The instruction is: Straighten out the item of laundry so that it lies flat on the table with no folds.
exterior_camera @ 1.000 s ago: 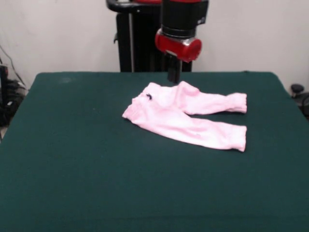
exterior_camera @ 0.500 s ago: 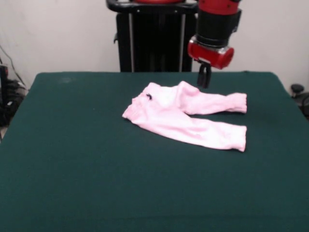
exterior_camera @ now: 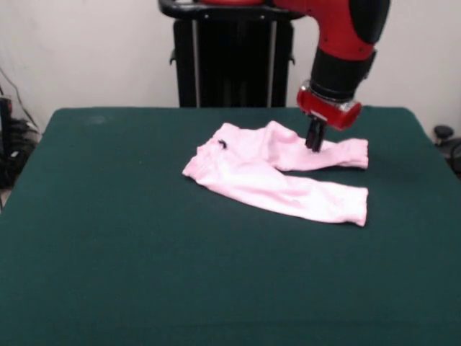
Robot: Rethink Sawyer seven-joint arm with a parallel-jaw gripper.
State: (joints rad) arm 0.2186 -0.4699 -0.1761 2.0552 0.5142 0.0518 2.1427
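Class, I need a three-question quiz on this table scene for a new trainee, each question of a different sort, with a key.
1. True or false: the pink baby trousers lie on the green table with both legs pointing toward the picture's right.
2. Multiple choice: the gripper is
A. down at the trousers' farther leg
B. over the bare felt at the table's left side
C. at the waistband bow
3. Fill in: the tiny dark bow sits at the trousers' ____.

Key: 1 true; 2 A; 3 waistband.
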